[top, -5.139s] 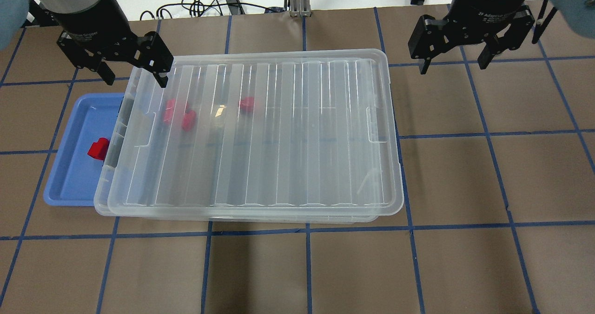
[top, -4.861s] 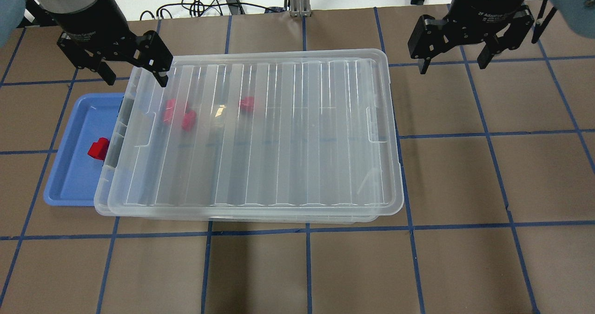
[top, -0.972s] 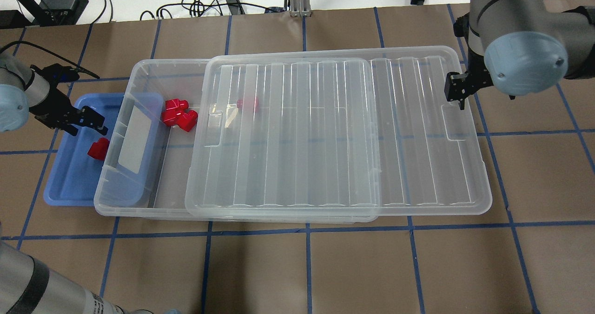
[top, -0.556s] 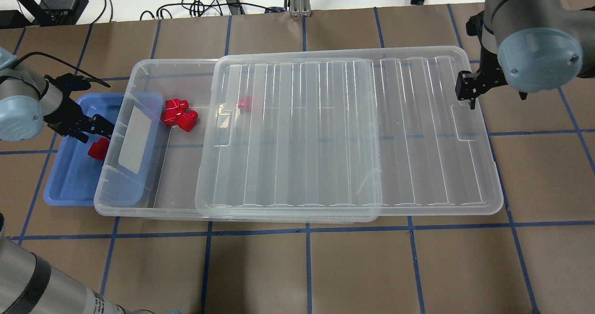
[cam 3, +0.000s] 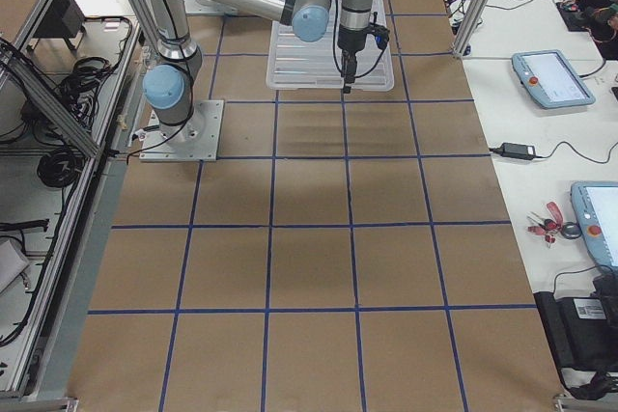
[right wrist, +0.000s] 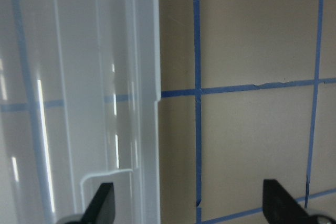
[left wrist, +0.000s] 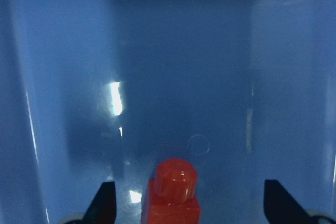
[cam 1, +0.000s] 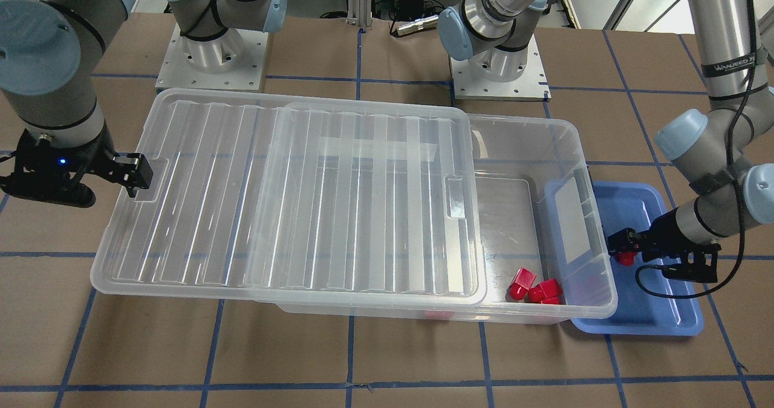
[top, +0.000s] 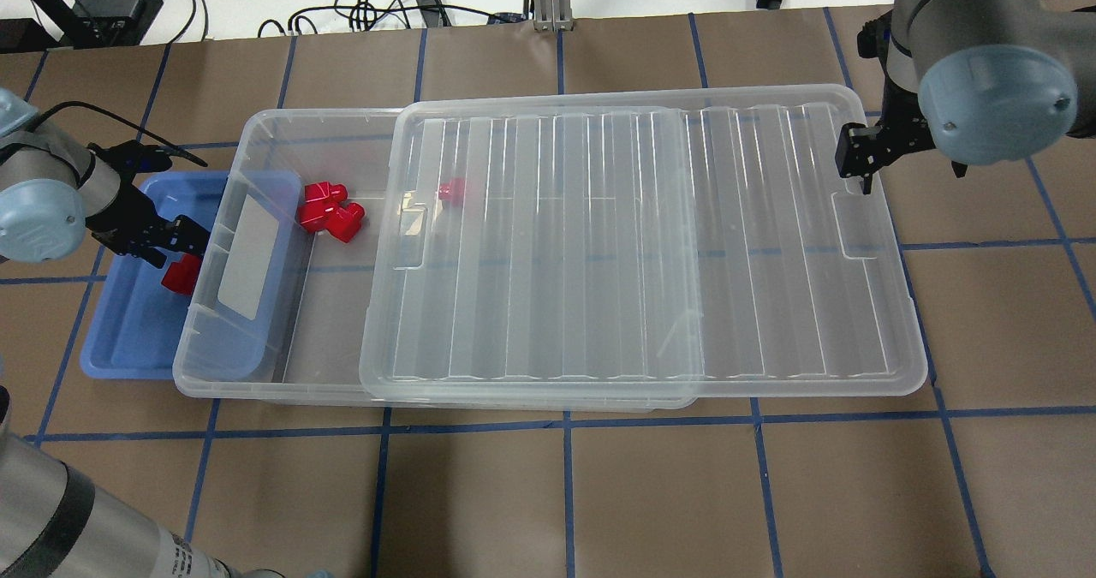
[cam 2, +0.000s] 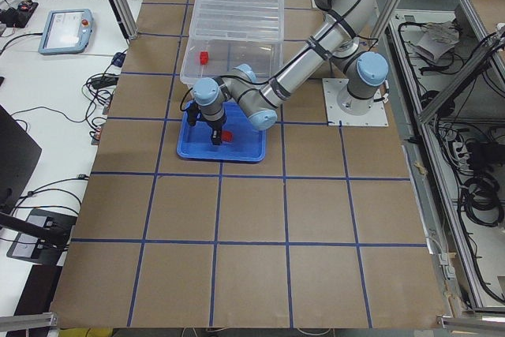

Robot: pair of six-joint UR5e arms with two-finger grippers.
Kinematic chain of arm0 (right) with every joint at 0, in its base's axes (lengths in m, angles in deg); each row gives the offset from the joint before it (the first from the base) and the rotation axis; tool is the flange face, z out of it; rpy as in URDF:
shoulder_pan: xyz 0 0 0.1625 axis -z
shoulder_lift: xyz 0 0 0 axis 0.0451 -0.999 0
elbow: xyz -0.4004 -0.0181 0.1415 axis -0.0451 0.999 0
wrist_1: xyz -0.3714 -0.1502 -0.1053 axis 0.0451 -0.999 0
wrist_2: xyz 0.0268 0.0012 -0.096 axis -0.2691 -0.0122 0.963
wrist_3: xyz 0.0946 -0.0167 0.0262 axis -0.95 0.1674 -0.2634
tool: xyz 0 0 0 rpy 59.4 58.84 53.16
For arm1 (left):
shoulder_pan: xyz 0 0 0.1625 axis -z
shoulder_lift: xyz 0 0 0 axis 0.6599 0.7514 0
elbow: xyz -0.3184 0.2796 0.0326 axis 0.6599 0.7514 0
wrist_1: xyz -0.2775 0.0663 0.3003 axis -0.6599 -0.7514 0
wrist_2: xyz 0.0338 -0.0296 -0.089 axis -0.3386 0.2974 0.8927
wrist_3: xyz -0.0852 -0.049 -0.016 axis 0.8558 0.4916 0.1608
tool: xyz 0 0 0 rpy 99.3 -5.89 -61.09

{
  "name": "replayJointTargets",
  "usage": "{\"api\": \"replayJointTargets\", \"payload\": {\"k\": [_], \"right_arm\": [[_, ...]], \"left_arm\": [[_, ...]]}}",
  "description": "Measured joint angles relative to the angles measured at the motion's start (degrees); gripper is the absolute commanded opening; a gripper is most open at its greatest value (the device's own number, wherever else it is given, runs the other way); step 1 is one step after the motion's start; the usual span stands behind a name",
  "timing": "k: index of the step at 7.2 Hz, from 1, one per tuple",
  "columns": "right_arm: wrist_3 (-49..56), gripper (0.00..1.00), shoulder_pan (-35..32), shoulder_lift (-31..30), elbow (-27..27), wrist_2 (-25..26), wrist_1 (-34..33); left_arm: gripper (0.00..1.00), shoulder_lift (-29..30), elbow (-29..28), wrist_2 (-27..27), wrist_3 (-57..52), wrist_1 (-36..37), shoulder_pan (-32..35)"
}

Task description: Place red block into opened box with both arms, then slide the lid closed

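L gripper [left wrist: 190,205]: jaws wide, nothing held yet, low in the blue tray [top: 120,338] w/ the red block [left wrist: 173,192] between its fingers, not touching. Prob. lined up so closing takes it square. The box [top: 257,128] is just beside the tray. The lid [top: 642,244] sits offset to robot's right, leaving the tray end uncovered, so the drop path looks short. 4 other red blocks [top: 330,210] lie inside. R gripper [right wrist: 189,205]: also wide, clamping nothing, straddling the lid's far rim w/ 1 finger over the lid, prob. moving away after sliding it open.
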Motion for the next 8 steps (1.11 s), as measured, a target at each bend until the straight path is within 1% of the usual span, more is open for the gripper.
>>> {"api": "replayJointTargets", "payload": {"k": [1, 3, 4, 5, 6, 8], "right_arm": [[-0.32, 1.00, -0.18, -1.71, 2.47, -3.47, 3.39], [-2.88, 1.00, -0.84, -4.64, 8.14, -12.82, 11.83], [-3.73, 1.00, -2.02, -5.76, 10.00, -15.11, 14.46], [-4.08, 1.00, -3.45, -6.49, 10.76, -15.91, 15.63], [-4.15, 1.00, -4.39, -6.82, 10.85, -15.89, 16.05], [-4.18, 1.00, -4.94, -6.94, 10.79, -15.65, 16.49]], "left_arm": [[0.00, 0.03, 0.04, -1.68, -0.01, -0.37, -0.04], [0.00, -0.28, -0.28, -2.63, -0.04, -1.46, -0.16], [0.00, -1.02, -1.11, -2.46, 0.13, -3.33, 0.02], [0.00, -1.96, -2.96, -2.37, 0.37, -6.23, 0.36], [0.00, -2.95, -6.36, -2.33, 0.52, -10.56, 0.57], [0.00, -5.05, -17.68, -2.13, 1.75, -23.88, 2.26]]}}
